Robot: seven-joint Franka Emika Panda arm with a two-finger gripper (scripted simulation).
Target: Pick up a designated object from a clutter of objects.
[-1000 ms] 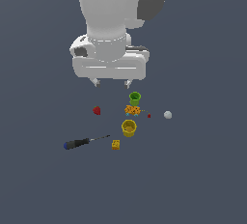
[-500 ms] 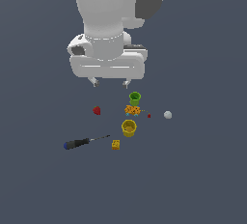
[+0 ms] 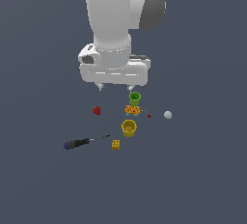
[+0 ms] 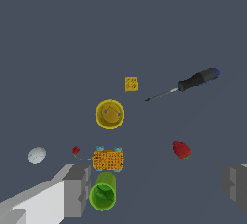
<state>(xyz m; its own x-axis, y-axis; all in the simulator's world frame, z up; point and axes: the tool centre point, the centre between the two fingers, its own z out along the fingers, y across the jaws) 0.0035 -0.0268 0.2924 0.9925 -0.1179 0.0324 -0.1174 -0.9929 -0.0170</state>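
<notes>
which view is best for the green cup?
Wrist view: the green cup shows large, with its open rim and inside visible, next to the orange spotted lump. In the exterior view the green cup is small, just under the gripper, but still unobstructed.

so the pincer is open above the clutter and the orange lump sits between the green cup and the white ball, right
Not quite. The pincer is open above the clutter, but the orange lump sits between the green cup and the yellow cup, not the white ball, which lies off to one side. The wrist view shows it.
</notes>
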